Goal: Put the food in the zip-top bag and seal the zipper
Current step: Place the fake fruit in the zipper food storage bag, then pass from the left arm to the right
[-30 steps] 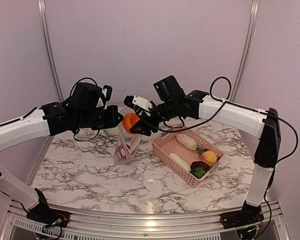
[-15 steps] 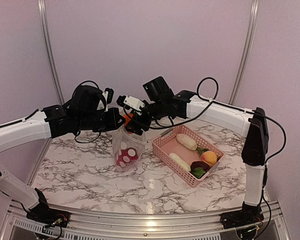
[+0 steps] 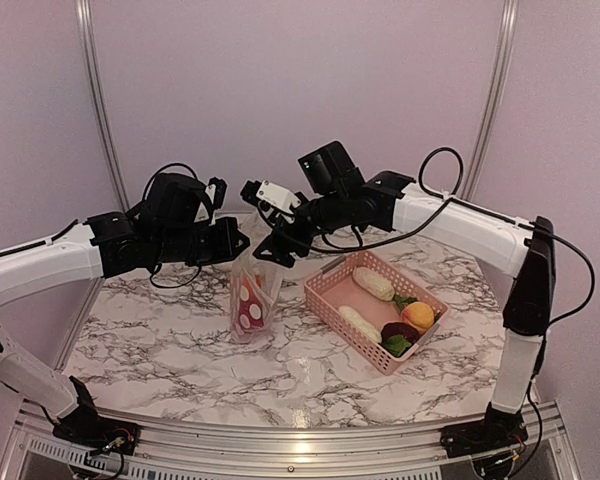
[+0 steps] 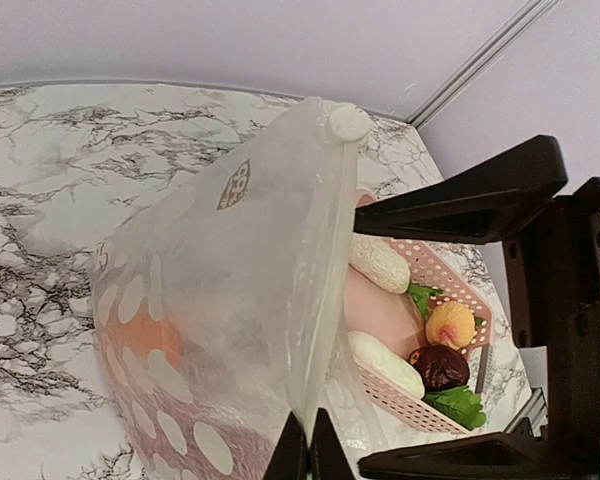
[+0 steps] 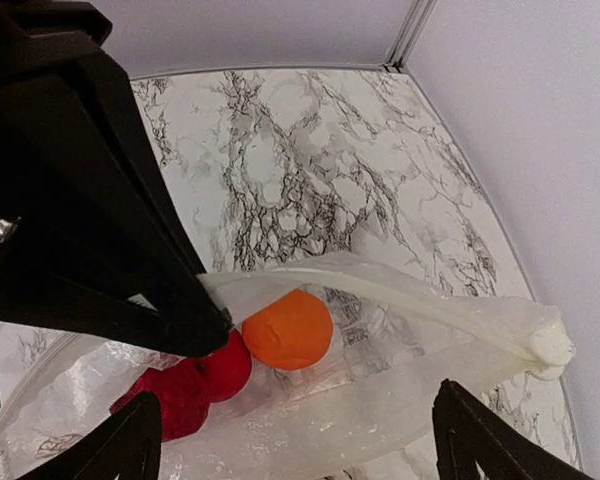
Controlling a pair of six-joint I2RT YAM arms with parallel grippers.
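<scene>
The zip-top bag (image 3: 248, 300) hangs upright over the table, its rim pinched in my shut left gripper (image 3: 242, 243) (image 4: 307, 445). My right gripper (image 3: 273, 252) (image 5: 298, 420) hovers just above the open mouth, jaws wide and empty. Inside the bag (image 5: 410, 360) lie an orange round piece (image 5: 288, 328) and a red piece (image 5: 195, 385). The whitish zipper (image 5: 410, 296) runs along the far lip. The rest of the food sits in the pink basket (image 3: 325, 300): two white oblong pieces (image 3: 373, 282) (image 3: 360, 323), a peach one (image 3: 417, 316), a dark purple one (image 3: 398, 330) and a green leaf (image 3: 397, 345).
The basket (image 4: 435, 275) stands right of the bag on the marble table (image 3: 180, 370), close to its side. Metal frame posts (image 3: 98, 100) rise at the back corners against the purple walls.
My right gripper opened and let go of the orange piece, which dropped into the bag. It then rose a little above the mouth. The left gripper kept its hold.
</scene>
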